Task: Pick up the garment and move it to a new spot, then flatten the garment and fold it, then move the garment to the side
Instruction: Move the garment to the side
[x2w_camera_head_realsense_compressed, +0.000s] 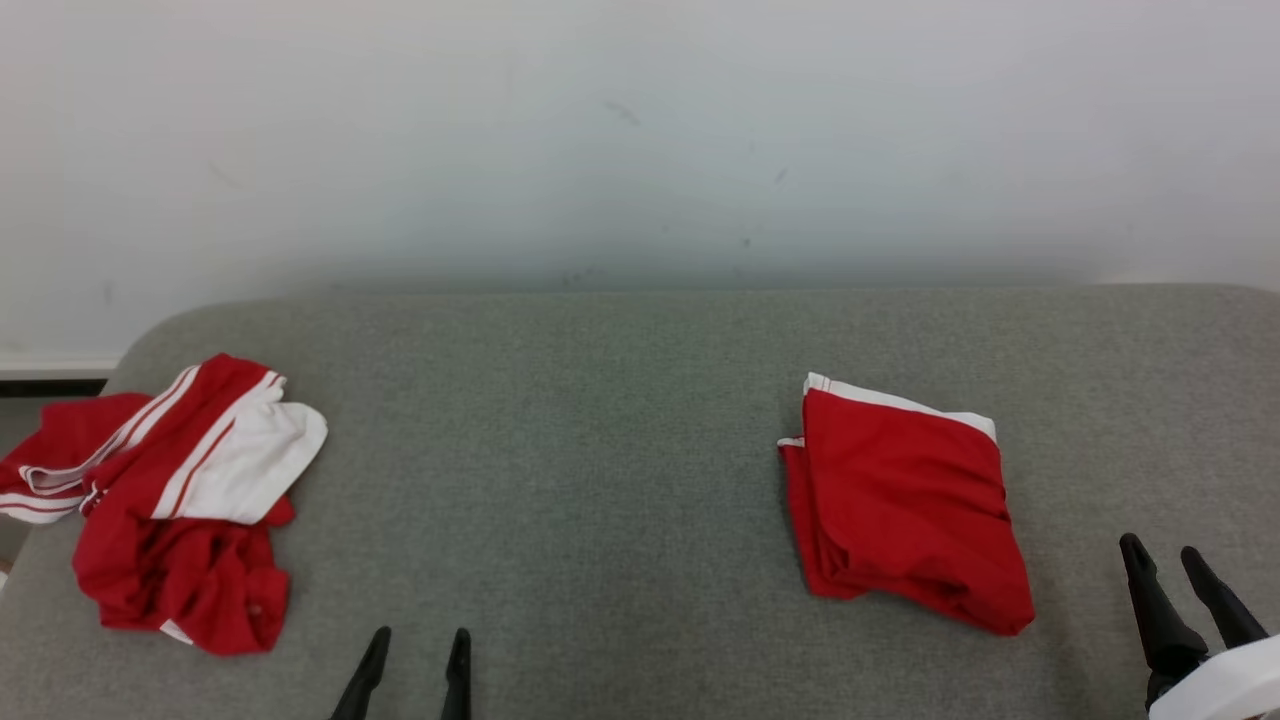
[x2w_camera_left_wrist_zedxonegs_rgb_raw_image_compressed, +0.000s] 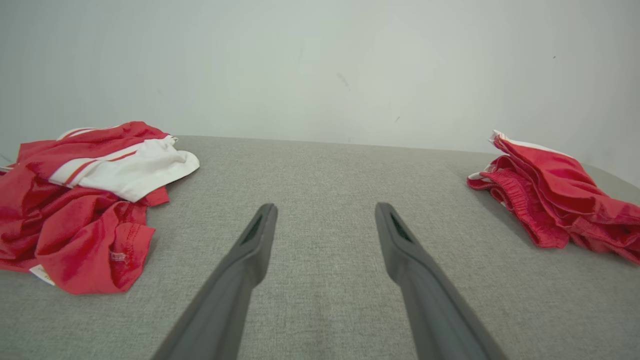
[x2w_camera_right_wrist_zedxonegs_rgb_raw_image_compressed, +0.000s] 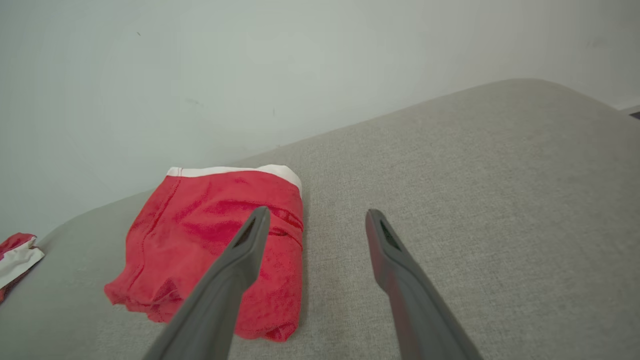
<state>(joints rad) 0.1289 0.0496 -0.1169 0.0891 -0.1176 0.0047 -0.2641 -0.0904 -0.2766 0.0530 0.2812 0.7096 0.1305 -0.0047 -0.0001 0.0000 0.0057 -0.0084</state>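
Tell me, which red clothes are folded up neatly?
The red garment on the right, near the right gripper, lies in a tidy folded block. The red and white pile on the left is crumpled.

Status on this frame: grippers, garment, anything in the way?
Left gripper open, empty. Right gripper open, empty, beside folded red garment. Crumpled red-and-white pile far left, untouched. Nothing blocking.
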